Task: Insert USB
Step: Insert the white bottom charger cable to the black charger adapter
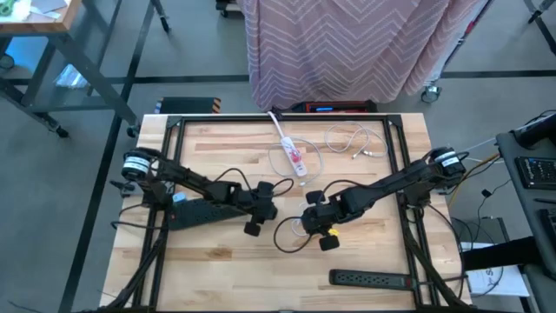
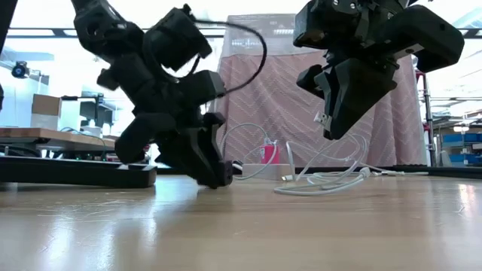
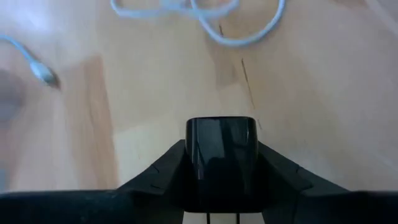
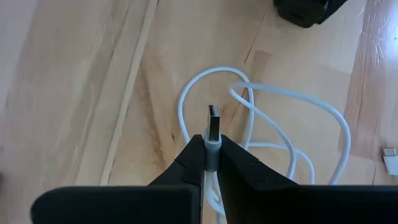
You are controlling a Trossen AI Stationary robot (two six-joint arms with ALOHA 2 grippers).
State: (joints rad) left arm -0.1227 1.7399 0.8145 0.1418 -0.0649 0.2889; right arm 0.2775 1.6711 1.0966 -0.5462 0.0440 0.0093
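The right gripper (image 4: 211,163) hangs above the wooden bench (image 1: 226,252), its fingers (image 4: 239,163) clenched on the grey collar of a white USB cable (image 4: 292,118), with the metal USB plug (image 4: 213,124) sticking out past the fingertips. The rest of that cable lies in loops on the bench below the plug. Beside the plug, toward the left arm, the left gripper (image 3: 221,180) is down at the bench surface with its fingers (image 3: 155,174) around a glossy black block (image 3: 221,146), apparently a charger; whether they are pressing it or only flanking it is hard to tell. A pink-and-white power strip (image 1: 291,149) lies beyond the plug, and a black power strip (image 1: 369,279) lies on the near side.
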